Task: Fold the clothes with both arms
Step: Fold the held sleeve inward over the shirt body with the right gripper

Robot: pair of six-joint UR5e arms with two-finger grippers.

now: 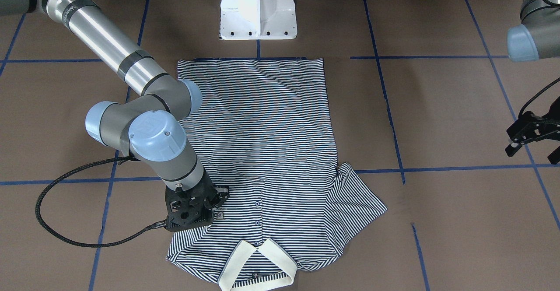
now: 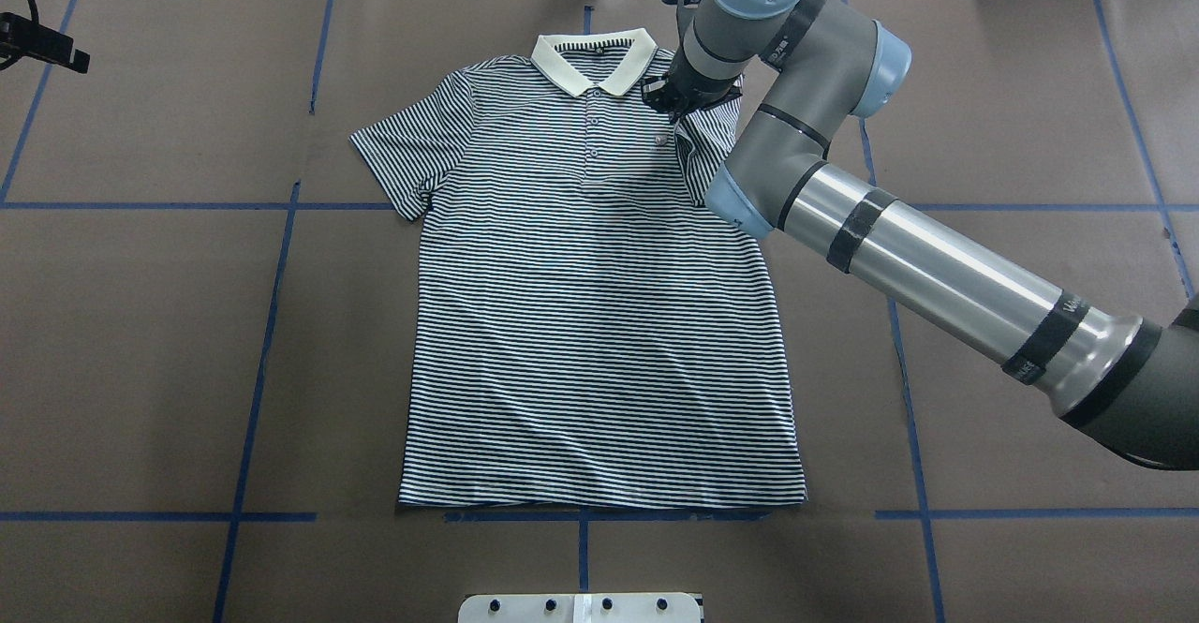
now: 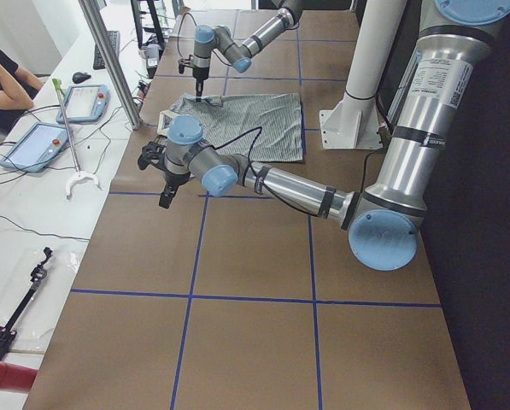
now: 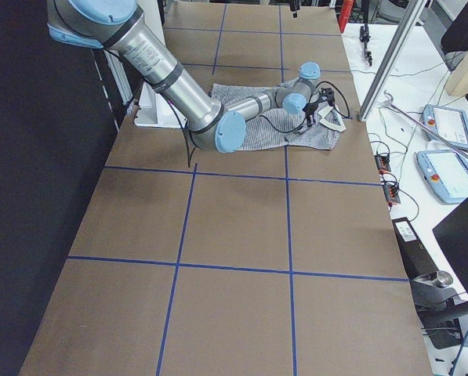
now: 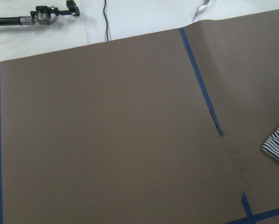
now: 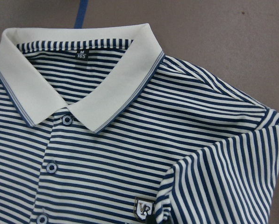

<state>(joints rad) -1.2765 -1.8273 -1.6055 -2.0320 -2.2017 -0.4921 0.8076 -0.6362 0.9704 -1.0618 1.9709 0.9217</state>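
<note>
Polo shirt lies flat on the counter, one sleeve folded in just under the right tool, whose grip I cannot tell, likely to make a neat side, while the left tool hangs spread, well apart.

Striped polo shirt lies flat, front up, cream collar buttoned. One sleeve is folded onto its chest, where the right arm reaches. The left arm is well apart.

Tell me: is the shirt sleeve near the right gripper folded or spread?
Folded: the sleeve lies over the shirt beside its logo; the other sleeve is spread flat.
</note>
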